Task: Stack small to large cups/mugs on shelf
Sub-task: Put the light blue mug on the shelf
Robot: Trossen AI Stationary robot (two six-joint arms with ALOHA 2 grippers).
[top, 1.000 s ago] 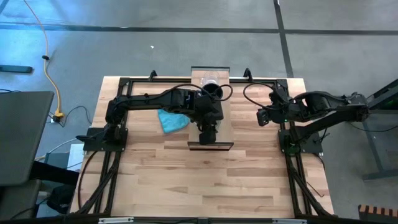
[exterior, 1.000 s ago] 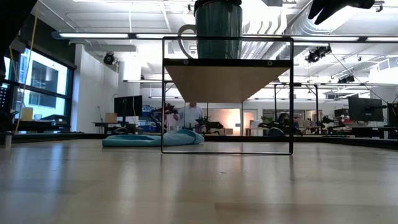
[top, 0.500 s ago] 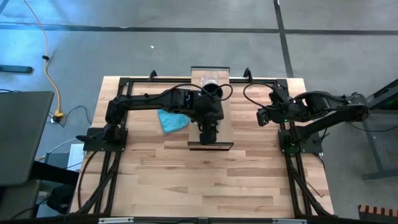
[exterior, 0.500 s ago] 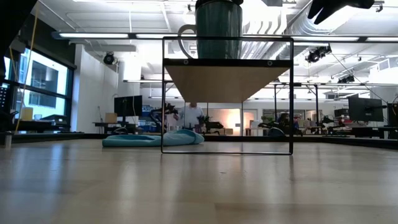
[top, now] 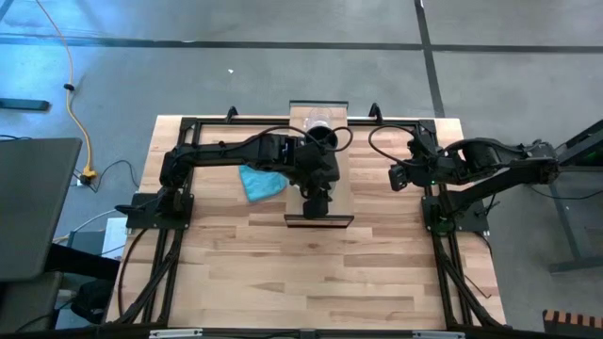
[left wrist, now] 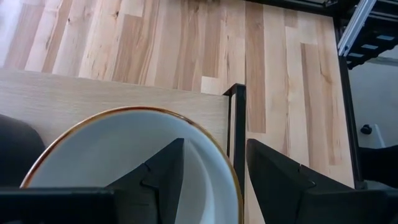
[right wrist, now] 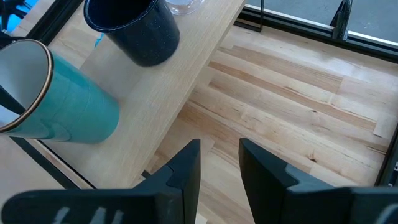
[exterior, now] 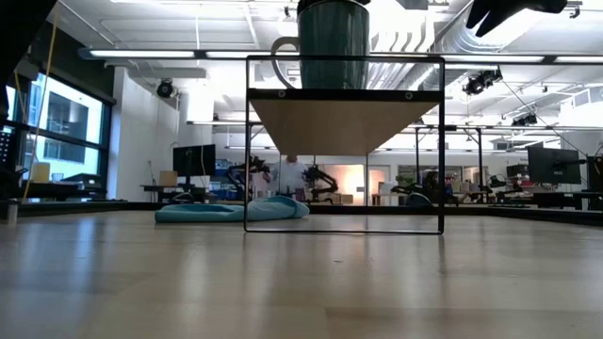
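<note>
Almost nothing has moved since the earlier frames: in the low view the teal mug [exterior: 334,44] sits a touch farther right on the shelf [exterior: 344,94], and the arms keep their poses. From above, the left end effector [top: 318,201] hangs over the near end of the shelf [top: 339,188], its fingers [left wrist: 163,168] spread, one inside and one outside the mug's [left wrist: 130,149] white-lined, brown-edged rim, not visibly pinching it. Behind it on the shelf [right wrist: 155,106] stands the black mug [right wrist: 134,28], with the clear glass cup [right wrist: 185,6] beyond that. The right end effector [top: 399,176] waits off to the shelf's right above the surface [top: 377,264], fingers parted and empty. A teal cloth [top: 260,181] lies left of the shelf.
</note>
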